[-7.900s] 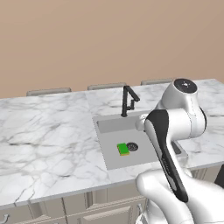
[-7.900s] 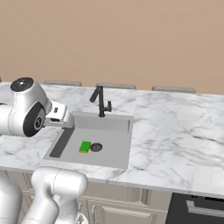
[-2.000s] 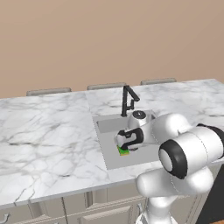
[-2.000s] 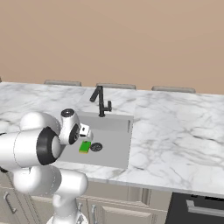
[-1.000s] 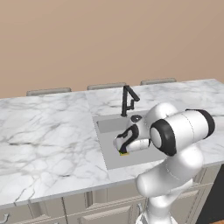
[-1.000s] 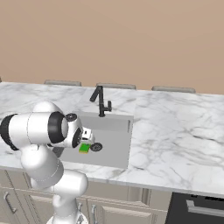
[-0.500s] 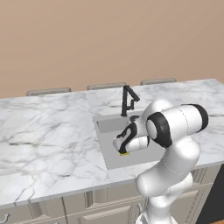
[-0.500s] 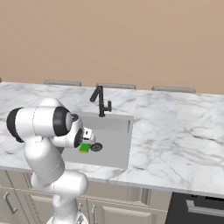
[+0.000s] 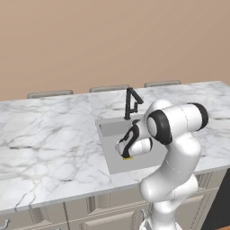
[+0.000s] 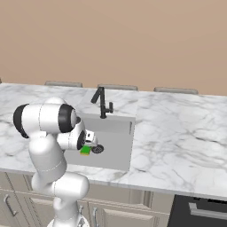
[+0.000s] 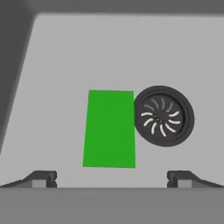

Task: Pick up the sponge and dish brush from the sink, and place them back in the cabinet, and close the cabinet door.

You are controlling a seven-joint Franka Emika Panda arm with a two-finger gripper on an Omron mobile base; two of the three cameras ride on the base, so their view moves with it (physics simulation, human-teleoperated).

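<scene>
My tool (image 11: pixel 112 177) hangs fully open and empty over the sponge (image 11: pixel 109 128), which lies flat on the sink (image 11: pixel 65 52) floor touching the drain (image 11: pixel 163 115); it looks light and soft, so I would pinch its long sides.

The arm, which stands upright beside the sink (image 9: pixel 112 134) at the start with its hand level with the worktop (image 9: pixel 49 134), now folds forward and down into the basin. Its elbow swings from low at the worktop's front edge up to above the sink's right side in the left base view. The hand (image 11: pixel 111 177) descends step by step over the last two seconds and now hangs low over the sponge (image 11: pixel 109 129), covering most of it in the left base view, where just a yellow edge (image 9: pixel 128 157) shows under the wrist.
</scene>
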